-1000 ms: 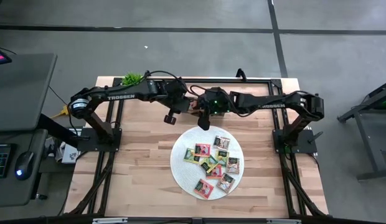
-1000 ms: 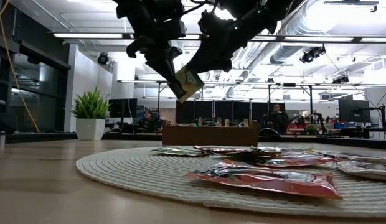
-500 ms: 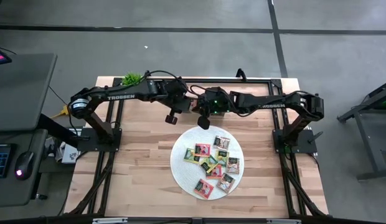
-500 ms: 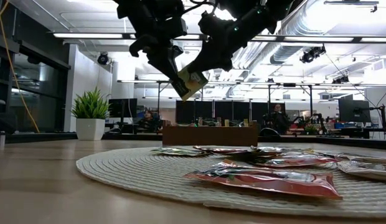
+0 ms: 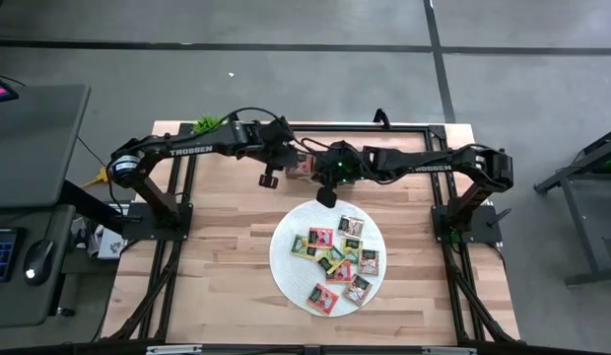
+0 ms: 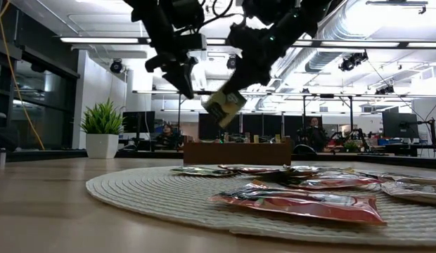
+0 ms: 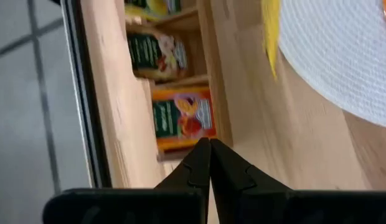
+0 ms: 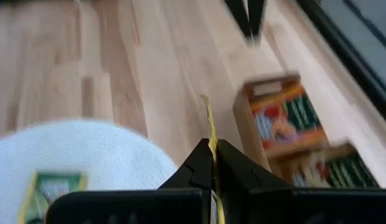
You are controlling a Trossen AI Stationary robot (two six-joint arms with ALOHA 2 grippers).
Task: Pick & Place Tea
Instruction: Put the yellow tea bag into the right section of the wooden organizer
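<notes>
packets of tea (image 5: 335, 258) lie nearest me, loosely spread over the round white mat (image 5: 286, 258) at the middle of the table (image 5: 217, 266), red, green and yellow wrappers overlapping in places. in the low view a red packet (image 6: 295, 202) sits at the mat's front rim. past the mat's far edge i see my right gripper (image 6: 235, 95) up in the air, fingers pinched tight on one yellow packet (image 6: 225, 107), held edge-on in the right wrist view. my left gripper (image 6: 184, 83) hangs just beside it, fingers pressed together on nothing. beyond both, along the table's far edge, the wooden tray (image 5: 302, 168) has packets standing in its compartments. a potted plant (image 5: 209, 123) sits at the far left corner.
</notes>
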